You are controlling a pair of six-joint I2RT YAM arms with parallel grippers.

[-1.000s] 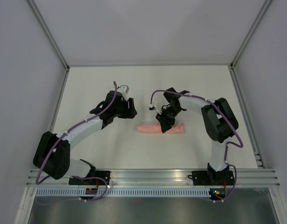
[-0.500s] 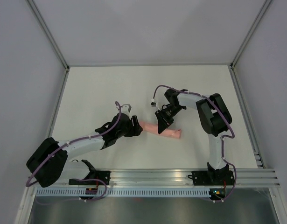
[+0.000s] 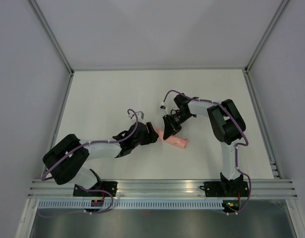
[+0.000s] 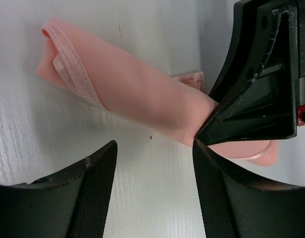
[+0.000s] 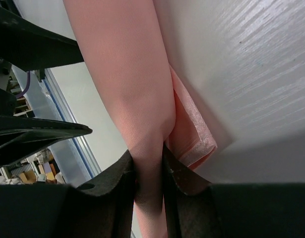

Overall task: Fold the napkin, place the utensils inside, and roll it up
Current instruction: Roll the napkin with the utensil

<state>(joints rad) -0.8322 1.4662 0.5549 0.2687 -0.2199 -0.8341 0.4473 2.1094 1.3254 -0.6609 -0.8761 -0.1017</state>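
1. Top external view: the napkin (image 3: 178,143) lay as a slim salmon-pink roll near the middle of the white table (image 3: 107,94). It slanted from upper left down to lower right.
2. On the roll's left half sat the right gripper (image 3: 168,133), clamped on the cloth.
3. Right wrist view, up close: its two black fingers (image 5: 117,183) pinched the roll between them and squeezed the soft bulk into a narrow waist. The cloth was smooth and finely woven. A flat layered corner with a coarser hem stuck out beside the roll on the table.
4. Over at the roll's left end was the left gripper (image 3: 151,137), jaws apart and holding nothing. Left wrist view showed its curved matte-black fingers either side of bare table, with the roll just beyond the tips.
5. Same view: one end of the roll gaped open, and a ribbed hem band curled round its mouth. Toward the other end, the right gripper's angular black finger pressed into the cloth. The tabletop had fine pale streaks in its surface.
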